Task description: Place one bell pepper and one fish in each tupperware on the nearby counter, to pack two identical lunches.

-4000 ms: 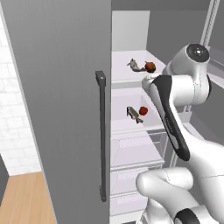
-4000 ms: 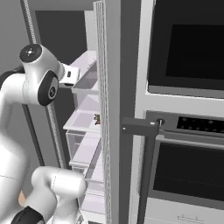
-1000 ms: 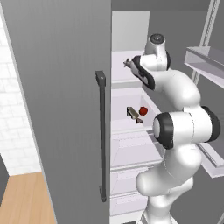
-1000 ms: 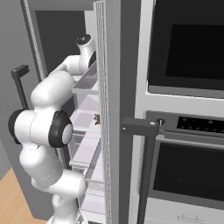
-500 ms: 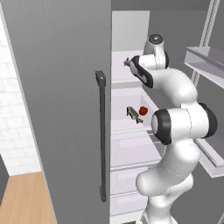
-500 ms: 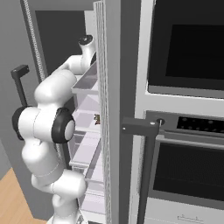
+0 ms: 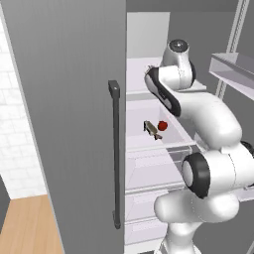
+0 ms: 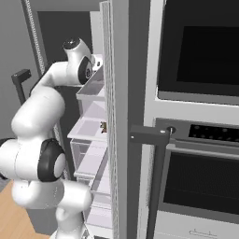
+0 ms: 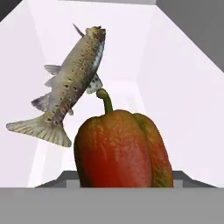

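Note:
My arm reaches into the open fridge to its upper shelf (image 7: 198,87). In the hand view a glossy red bell pepper (image 9: 120,148) stands very close, between the jaws of my gripper (image 9: 122,180), and its sides hide the fingertips. Just behind it a speckled grey-brown fish (image 9: 72,83) lies slanted on the white shelf. In the left base view my gripper (image 7: 151,74) is at the shelf's front. One shelf lower lie a second bell pepper (image 7: 162,125) and a second fish (image 7: 151,128), side by side. The tupperware and the counter are out of view.
The grey fridge door (image 7: 64,99) with its dark handle (image 7: 115,149) stands at my left. Clear drawers (image 7: 154,166) sit under the lower shelf. Door racks (image 7: 233,69) project at the right. Black ovens (image 8: 200,46) are built in beside the fridge.
Four seconds ago the arm was at the fridge opening; now its hand is at the upper shelf. Over the last second it has clearly moved.

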